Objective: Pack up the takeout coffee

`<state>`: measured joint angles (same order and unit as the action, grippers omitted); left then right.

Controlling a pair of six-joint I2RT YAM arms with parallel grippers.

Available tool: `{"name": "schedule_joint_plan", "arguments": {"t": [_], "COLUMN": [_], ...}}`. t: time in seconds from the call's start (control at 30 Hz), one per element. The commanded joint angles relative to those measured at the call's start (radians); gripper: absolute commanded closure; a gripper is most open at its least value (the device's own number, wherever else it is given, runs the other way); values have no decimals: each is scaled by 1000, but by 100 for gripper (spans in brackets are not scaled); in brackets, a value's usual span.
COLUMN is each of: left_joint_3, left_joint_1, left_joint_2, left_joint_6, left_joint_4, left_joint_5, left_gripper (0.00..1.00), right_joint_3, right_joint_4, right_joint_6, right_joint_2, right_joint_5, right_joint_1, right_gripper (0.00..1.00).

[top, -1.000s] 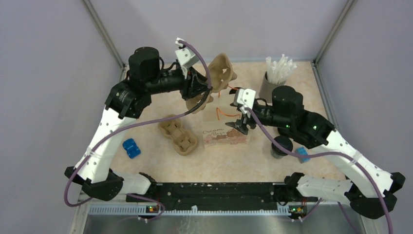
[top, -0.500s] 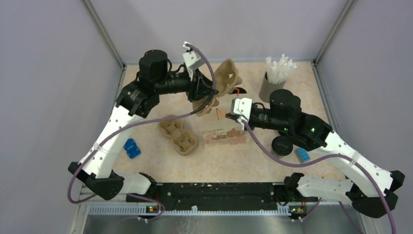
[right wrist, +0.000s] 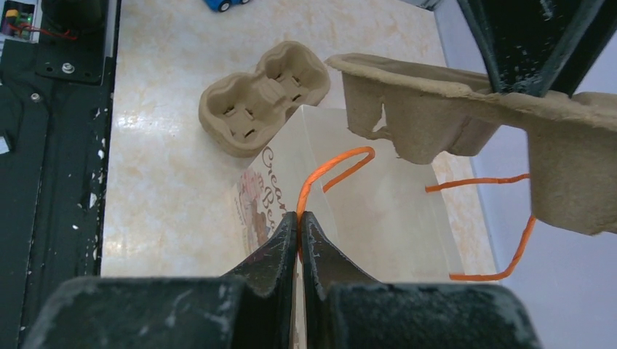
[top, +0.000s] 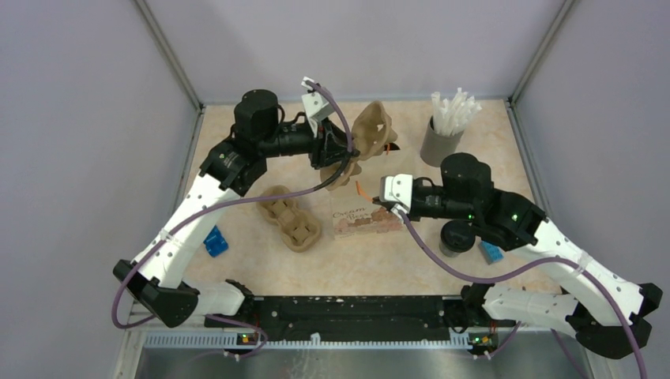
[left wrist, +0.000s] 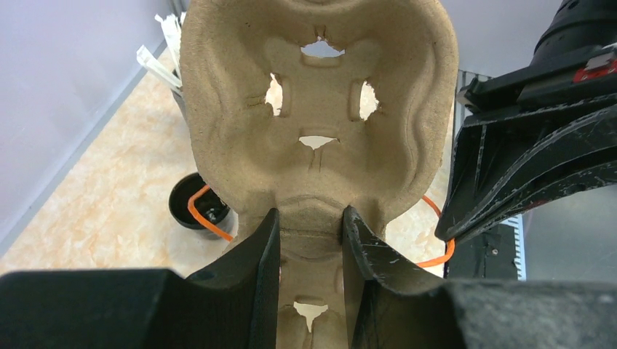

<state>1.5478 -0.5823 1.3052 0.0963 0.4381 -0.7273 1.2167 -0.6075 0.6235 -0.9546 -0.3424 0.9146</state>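
Cup carrier [top: 371,130] now closer over bag [top: 365,221]

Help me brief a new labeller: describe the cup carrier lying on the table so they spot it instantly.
On the marbled table, look left of the printed paper bag. The cup carrier lies flat there, ungripped, while its twin hangs tilted above the bag in the left gripper's jaws.

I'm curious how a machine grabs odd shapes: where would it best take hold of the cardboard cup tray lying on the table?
The cup tray lies flat, wells up, so probably grip the raised ridge between its two wells, coming straight down from above: it is a thin wall a tool can straddle. The left tool pinches the lifted tray across a similar narrow middle.
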Motion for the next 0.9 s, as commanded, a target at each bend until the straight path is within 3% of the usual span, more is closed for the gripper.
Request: {"name": "schedule_joint_plan", "arguments": {"t": [0.0, 0.87], "left_joint_3": [7, -147], "left_joint_1": [-2, -13], "left_joint_2": [-8, 25], "left_joint_6": [-19, -174], "left_joint_4": [-110, -366], "left_joint_5": [-43, -142], "left_gripper": [77, 79], "right_joint_3": [-1, -42], "right_joint_4": [-17, -99], "right_joint_6": [26, 46], "right_joint_2": [16, 80], "right_joint_5": [-46, -89], "right_joint_1": [13, 13], "right_gripper": [100, 100]}}
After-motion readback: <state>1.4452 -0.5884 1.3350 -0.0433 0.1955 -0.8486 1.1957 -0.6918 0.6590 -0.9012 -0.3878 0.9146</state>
